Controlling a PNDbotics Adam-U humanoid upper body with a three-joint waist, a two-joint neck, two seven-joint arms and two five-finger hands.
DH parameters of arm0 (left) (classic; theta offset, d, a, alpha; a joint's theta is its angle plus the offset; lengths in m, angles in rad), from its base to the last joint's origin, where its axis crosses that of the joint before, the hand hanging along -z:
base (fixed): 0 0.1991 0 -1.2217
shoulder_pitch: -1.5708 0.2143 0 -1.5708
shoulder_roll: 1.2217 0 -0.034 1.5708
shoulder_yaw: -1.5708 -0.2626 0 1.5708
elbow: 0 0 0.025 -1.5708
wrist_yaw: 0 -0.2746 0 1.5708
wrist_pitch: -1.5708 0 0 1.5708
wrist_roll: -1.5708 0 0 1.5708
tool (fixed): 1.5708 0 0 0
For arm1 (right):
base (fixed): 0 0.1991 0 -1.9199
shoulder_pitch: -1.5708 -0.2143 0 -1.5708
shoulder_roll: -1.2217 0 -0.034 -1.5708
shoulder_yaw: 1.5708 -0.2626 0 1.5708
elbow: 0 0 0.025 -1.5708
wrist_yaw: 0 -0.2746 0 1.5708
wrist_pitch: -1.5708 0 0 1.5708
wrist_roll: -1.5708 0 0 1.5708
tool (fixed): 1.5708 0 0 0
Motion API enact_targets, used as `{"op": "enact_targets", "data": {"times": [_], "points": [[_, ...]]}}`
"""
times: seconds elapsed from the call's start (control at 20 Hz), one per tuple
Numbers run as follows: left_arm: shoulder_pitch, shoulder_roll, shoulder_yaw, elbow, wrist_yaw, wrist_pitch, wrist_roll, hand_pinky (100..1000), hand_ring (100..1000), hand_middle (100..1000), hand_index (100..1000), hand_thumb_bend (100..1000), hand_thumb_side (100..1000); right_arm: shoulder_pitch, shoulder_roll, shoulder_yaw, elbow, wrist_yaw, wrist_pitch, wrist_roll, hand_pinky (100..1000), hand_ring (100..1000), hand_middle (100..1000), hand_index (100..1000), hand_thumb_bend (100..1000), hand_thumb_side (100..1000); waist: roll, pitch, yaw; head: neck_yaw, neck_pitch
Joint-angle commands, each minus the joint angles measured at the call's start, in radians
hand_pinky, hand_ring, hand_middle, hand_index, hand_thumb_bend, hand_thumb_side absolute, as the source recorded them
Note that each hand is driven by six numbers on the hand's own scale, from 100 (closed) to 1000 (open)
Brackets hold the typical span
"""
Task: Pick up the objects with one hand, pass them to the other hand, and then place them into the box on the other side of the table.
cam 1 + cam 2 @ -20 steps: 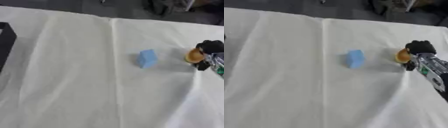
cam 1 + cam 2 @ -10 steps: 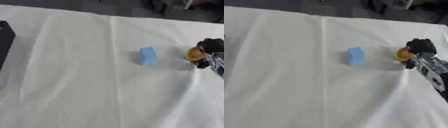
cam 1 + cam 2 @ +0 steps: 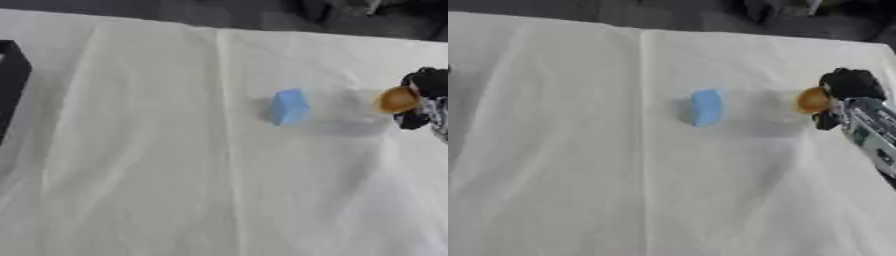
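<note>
My right hand (image 3: 846,87) comes in from the right edge, its black fingers curled round a small round orange-brown object (image 3: 813,100). The object sits at the hand's left side, low over the white cloth. A light blue block (image 3: 288,106) stands on the cloth near the middle, a short way left of the orange object and apart from it. A black box (image 3: 10,80) shows at the far left edge, only its corner in view. My left hand is not visible.
A white cloth (image 3: 157,165) with long creases covers the table. Dark shapes lie beyond the far edge (image 3: 332,7) at the top.
The whole picture has shifted slightly, so the camera moved. My right hand still holds the orange object in about the same place beside the blue block.
</note>
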Motion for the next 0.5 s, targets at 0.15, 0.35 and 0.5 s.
{"op": "enact_targets", "data": {"times": [0.15,0.35,0.5], "points": [[0.002,0.033,0.016,-0.017,0.0,0.0,0.009,988,472,682,847,499,778,0.011,-0.056,-0.031,-0.052,-0.015,0.001,0.0,945,623,371,421,224,100,0.005,-0.036,-0.009,0.007,0.01],[0.006,0.036,0.017,-0.017,0.0,0.0,0.01,988,471,681,847,500,776,0.024,-0.049,-0.041,-0.114,-0.041,0.012,-0.03,897,618,369,424,225,100,0.008,-0.044,-0.015,0.012,0.012],[0.006,0.038,0.02,-0.017,0.001,0.0,0.012,988,471,681,847,501,774,0.049,-0.029,-0.046,-0.211,-0.066,0.049,-0.081,831,614,372,432,225,100,0.013,-0.05,-0.024,0.015,0.015]]}}
